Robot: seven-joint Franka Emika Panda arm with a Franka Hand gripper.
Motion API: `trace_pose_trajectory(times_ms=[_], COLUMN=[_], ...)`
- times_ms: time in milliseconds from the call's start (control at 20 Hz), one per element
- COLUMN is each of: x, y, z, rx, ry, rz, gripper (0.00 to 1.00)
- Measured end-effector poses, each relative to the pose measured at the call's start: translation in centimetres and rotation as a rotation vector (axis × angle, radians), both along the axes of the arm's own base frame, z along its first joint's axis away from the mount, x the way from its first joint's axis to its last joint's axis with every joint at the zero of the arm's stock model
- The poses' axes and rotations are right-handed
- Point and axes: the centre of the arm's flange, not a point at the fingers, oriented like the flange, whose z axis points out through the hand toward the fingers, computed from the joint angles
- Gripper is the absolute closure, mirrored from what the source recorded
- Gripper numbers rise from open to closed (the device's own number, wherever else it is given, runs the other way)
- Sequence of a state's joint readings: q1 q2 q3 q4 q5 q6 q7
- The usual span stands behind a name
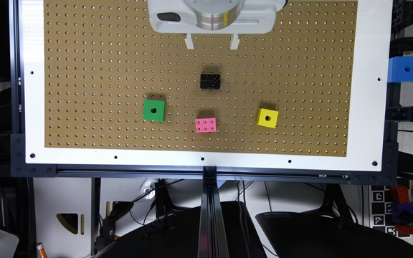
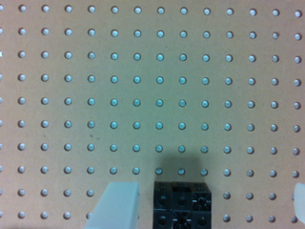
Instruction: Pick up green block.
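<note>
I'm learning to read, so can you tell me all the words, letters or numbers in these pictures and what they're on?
No readable words, letters or numbers.
The green plastic cube, yellow plastic cube, pink studded brick and black studded brick carry no writing.
The black-and-white square-pattern markers are coded signs, not words.

The green block [image 1: 153,110], a bright cube with a dark round top hole, sits flat on the pegboard [image 1: 84,71].
</note>
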State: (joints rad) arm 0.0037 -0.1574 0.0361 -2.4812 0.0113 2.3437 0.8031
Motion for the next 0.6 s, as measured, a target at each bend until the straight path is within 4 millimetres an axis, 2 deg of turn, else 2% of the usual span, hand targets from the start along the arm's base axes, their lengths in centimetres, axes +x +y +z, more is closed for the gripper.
trace_pose_trajectory(times_ms=[200, 350, 500, 600], x=[0.0, 0.4, 1.7, 3.0], y=[-0.6, -2.3, -4.7, -5.6], z=[0.0, 0.4, 0.7, 0.5], rx=[-0.001, -0.003, -0.004, -0.003], ry=[0.000, -0.009, -0.020, -0.021], rz=[-0.010, -0.020, -0.026, -0.029], gripper=[0.00, 0.00, 0.00, 0.00])
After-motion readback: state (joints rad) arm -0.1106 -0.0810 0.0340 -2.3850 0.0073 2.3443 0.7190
